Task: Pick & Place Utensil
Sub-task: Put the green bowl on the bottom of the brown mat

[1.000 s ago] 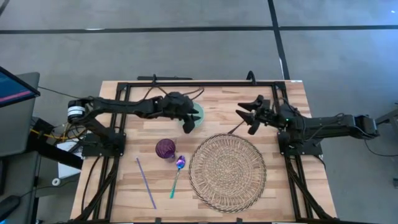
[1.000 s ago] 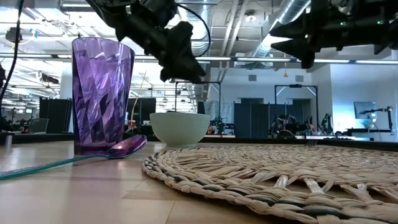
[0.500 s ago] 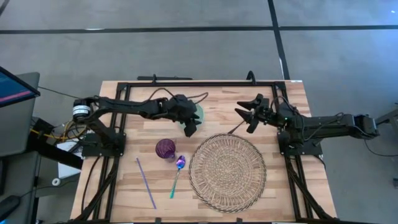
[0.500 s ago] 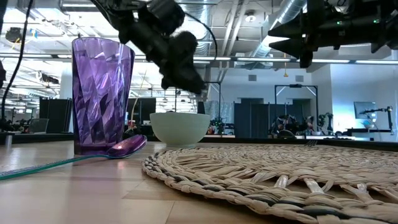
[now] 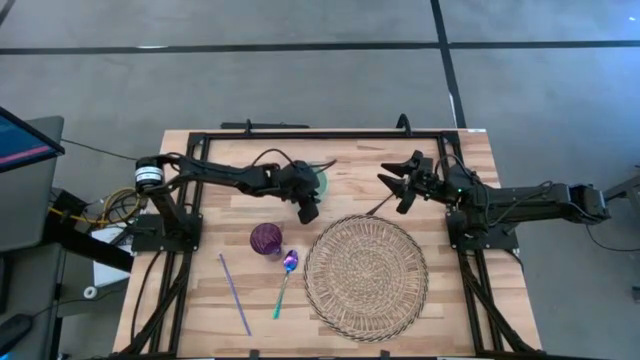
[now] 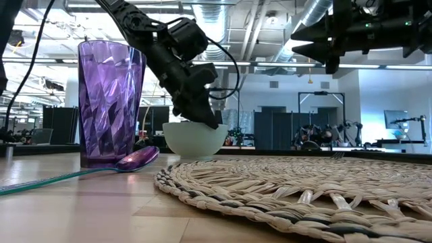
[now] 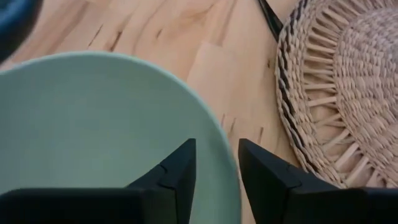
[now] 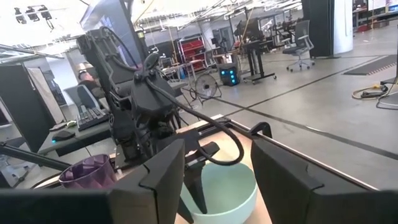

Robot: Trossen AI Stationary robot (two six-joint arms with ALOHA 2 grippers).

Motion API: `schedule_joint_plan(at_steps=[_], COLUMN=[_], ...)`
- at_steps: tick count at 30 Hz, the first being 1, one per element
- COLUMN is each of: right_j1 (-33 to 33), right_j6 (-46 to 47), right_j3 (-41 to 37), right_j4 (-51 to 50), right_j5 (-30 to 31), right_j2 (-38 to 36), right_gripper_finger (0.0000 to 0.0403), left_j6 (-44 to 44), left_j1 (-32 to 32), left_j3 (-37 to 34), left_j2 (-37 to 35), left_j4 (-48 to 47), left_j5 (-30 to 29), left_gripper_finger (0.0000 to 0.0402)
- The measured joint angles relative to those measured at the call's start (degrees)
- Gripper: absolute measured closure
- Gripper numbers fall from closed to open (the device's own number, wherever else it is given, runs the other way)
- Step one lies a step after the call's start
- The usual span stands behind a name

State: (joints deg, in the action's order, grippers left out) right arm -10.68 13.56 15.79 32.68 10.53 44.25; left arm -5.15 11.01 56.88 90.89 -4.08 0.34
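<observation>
Spoon point(image 5: 285, 279) lies untouched beside the purple cup point(image 5: 265, 238); left gripper point(image 5: 309, 210), fingers apart astride the green bowl point(image 7: 93, 137) rim, empty, could tip it.

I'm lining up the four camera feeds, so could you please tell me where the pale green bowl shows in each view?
High view: the bowl peeks out behind the left gripper, above the woven mat.
Low view: centre-left, right of the purple cup.
Left wrist view: fills the left half, jaws straddling its rim.
Right wrist view: bottom centre.
Shared landmark: the left gripper at the bowl's rim.
</observation>
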Motion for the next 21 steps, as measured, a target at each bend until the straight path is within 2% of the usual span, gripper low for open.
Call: schedule_joint_plan(at_steps=[4,9,17,21], right_j1=[0.00,0.00,0.00,0.00], right_j6=[0.00,0.00,0.00,-1.10], right_j3=[0.00,0.00,-0.02,-0.02], right_j4=[-0.67,-0.91,-0.79,-0.52], right_j5=[-0.01,-0.01,-0.01,-0.01], right_j2=[0.00,0.00,0.00,0.00], right_gripper_finger=[0.0224,0.0227,0.0226,0.0229], left_j6=[0.83,2.21,2.09,5.63], left_j1=[0.02,0.02,-1.34,-4.38], left_j3=[0.00,0.00,0.02,-0.07], left_j2=[-0.32,-0.35,-0.48,-1.58], left_j4=[0.05,0.38,0.31,0.69], left_j5=[0.11,-0.07,-0.15,-0.01], left_gripper_finger=[0.0318,0.0388,0.0392,0.0391])
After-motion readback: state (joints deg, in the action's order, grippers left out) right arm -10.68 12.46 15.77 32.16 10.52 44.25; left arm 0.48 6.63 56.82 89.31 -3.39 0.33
